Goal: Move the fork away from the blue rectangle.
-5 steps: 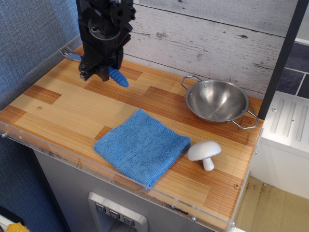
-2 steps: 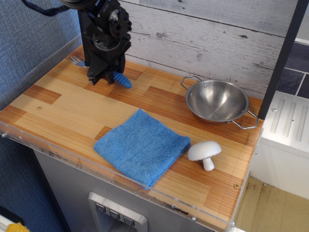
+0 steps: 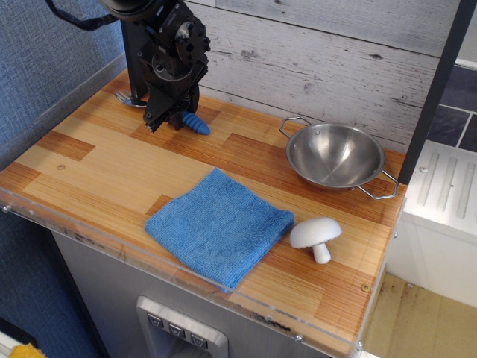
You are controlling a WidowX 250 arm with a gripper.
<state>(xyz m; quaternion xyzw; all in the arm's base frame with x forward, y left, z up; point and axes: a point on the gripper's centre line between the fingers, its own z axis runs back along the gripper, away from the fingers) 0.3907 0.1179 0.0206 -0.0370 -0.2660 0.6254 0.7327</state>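
A black robot claw (image 3: 165,119) hangs low over the far left corner of the striped wooden tabletop (image 3: 112,168), close to the whitewashed plank wall (image 3: 313,52) behind it, and its fingertips reach down to the small fork with the ribbed bright-blue plastic handle and silver metal head (image 3: 194,122). The fork lies across under the claw: the blue handle sticks out to the right of the fingers, near the board, and the silver tines show on the left side of the claw by the grey-blue textured side wall (image 3: 45,67). The middle of the fork is hidden behind the black fingers, so whether the claw is clamped on it or merely straddling it cannot be told from this view. The flat, roughly square blue terry cloth (image 3: 220,226) lies well apart from the fork, nearer the front edge of the table and toward its middle, with one corner pointing back toward the claw. Just beside the cloth's right corner stands a small white toy mushroom (image 3: 316,236), and behind that, toward the wall, sits a round silver metal bowl with wire handles (image 3: 335,155)
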